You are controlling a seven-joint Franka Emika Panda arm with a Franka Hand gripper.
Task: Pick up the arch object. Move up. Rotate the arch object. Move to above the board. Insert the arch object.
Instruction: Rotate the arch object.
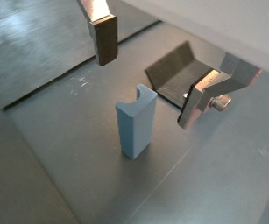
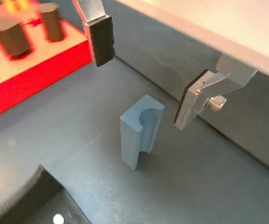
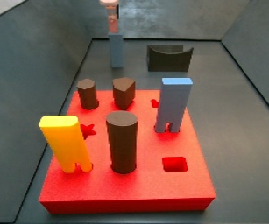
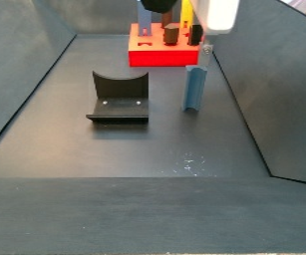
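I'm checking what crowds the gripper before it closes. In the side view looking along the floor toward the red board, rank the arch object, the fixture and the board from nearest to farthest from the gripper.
Measured from the gripper, open above the arch:
1. Arch object, upright directly beneath it.
2. Board, just behind.
3. Fixture, off to the side on the floor.

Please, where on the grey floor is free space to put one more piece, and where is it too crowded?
Free: the wide floor in front of the fixture and arch object. Crowded: the board, full of pegs, and around the arch, where the open tool hangs above it.
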